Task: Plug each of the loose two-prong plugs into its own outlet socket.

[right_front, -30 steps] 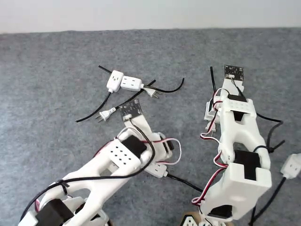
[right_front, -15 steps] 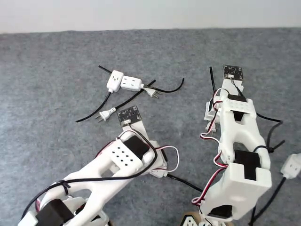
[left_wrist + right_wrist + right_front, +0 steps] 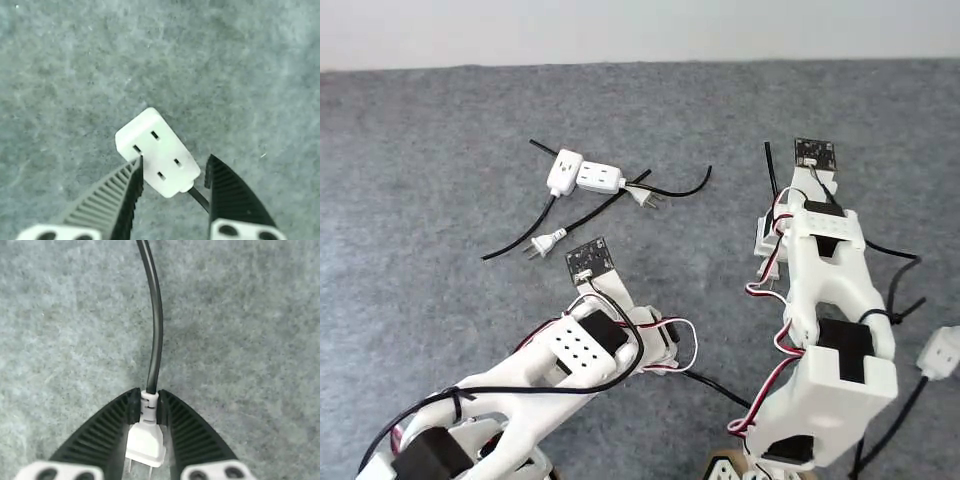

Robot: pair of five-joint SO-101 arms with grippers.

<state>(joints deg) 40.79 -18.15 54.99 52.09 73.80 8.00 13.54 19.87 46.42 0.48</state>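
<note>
A grey felt-covered table (image 3: 440, 120) is carrying everything. Far left of centre, a white outlet block (image 3: 583, 175) is lying among crossing black cords (image 3: 680, 188). One two-prong plug (image 3: 548, 241) is resting just nearer, and a second plug (image 3: 645, 198) is lying just right of the block. Another outlet socket (image 3: 157, 159) is lying flat nearer the middle, and a third socket (image 3: 942, 352) is sitting at the right edge.

We see a grey mat (image 3: 240, 65) of matt, fuzzy cloth, rough like felt. The socket (image 3: 157, 159) is smooth white plastic with a faint sheen. The plug (image 3: 146, 442) is the same plastic, its prongs (image 3: 150, 471) look like metal, and its cord (image 3: 156, 325) is glossy black. The fingers (image 3: 125, 195) are matt black ribbed plastic. The arms (image 3: 830, 290) are smooth white plastic.
</note>
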